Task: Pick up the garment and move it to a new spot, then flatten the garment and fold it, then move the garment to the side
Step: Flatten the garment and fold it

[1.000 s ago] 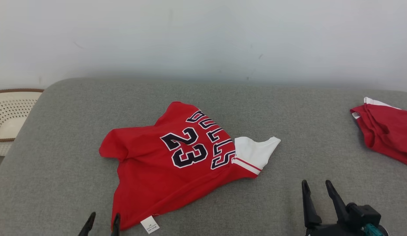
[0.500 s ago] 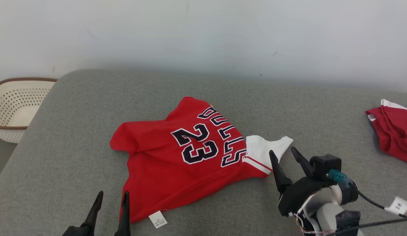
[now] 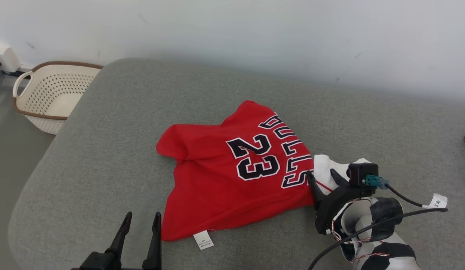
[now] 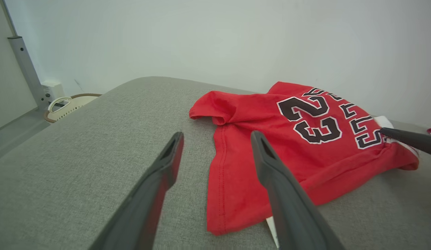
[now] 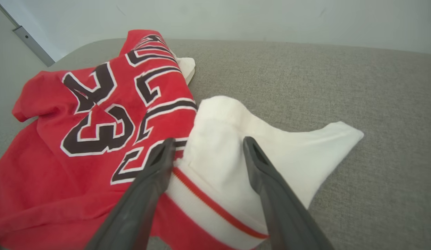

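The garment [image 3: 236,176], a red jersey numbered 23, lies rumpled near the middle of the grey cushion [image 3: 105,150], print side up, with its white sleeve [image 5: 271,152] pointing to the robot's right. The right gripper [image 3: 321,172] is down at that sleeve with its jaws spread wide, one finger by the red-striped cuff seam and the other over the white cloth. Whether the tips press into the fabric, I cannot tell. The left gripper [image 3: 142,214] hangs near the front edge with its jaws equally wide, just beside the hem corner and its label [image 3: 203,240] but clear of both.

The likely trouble is a one-point lift. If only the sleeve is pinched, the body would probably hang bunched and land more creased than it lies now. A shallow bite on thin cloth may slip, and a deep one may snag the cushion cover. With the left jaws not on the hem, a sideways pull would drag the jersey rather than carry it.

A white perforated basket [image 3: 63,64] with a brown rim stands past the cushion's left end, and nothing shows in the part of its inside that can be seen.
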`<state>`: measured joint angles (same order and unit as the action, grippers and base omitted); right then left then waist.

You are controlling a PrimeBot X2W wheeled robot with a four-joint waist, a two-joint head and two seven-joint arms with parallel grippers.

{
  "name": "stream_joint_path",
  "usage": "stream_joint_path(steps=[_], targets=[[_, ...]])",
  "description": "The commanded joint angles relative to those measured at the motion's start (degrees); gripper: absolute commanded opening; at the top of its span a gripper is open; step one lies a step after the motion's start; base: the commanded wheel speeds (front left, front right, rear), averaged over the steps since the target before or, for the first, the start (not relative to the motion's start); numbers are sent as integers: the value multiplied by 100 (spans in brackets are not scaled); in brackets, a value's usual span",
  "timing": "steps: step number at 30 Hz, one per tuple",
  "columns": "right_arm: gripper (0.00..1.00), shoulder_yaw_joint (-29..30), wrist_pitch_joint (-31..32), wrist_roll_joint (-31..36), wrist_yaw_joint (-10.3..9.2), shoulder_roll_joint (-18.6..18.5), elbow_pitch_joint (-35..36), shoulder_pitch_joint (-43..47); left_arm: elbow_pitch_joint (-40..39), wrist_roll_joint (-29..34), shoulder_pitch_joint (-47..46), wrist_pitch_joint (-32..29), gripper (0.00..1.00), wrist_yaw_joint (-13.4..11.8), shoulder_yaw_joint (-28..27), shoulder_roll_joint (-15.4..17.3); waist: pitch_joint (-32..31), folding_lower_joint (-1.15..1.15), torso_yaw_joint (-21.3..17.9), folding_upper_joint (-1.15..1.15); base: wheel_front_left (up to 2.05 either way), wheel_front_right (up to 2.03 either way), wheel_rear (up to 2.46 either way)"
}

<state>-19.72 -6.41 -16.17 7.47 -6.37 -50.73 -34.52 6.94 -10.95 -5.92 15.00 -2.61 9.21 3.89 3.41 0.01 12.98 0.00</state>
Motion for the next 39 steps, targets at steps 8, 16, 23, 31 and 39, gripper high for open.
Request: stream_joint_path(steps=[8, 16, 23, 31, 39], targets=[[0, 94, -593, 51, 5, 23, -817, -336, 32, 115, 53, 26, 100, 66, -180, -65, 116, -1, 166, 0, 0, 0, 0], [0, 138, -876, -55, 5, 28, -332, -36, 89, 92, 117, 26, 100, 101, -247, -87, 44, -1, -77, 0, 0, 0, 0], [0, 356, -871, -205, 5, 96, 1907, 1394, 120, 57, 223, 26, 100, 74, -319, -94, -56, -1, -307, 0, 0, 0, 0], [0, 593, -873, -227, 5, 202, 3594, 3247, 164, 37, 317, 26, 100, 84, -394, -96, -76, -1, -511, 0, 0, 0, 0], [100, 776, -345, -312, 5, 210, 4224, 4142, 223, -13, 260, 26, 100, 75, -388, -98, -18, -1, -693, 0, 0, 0, 0]])
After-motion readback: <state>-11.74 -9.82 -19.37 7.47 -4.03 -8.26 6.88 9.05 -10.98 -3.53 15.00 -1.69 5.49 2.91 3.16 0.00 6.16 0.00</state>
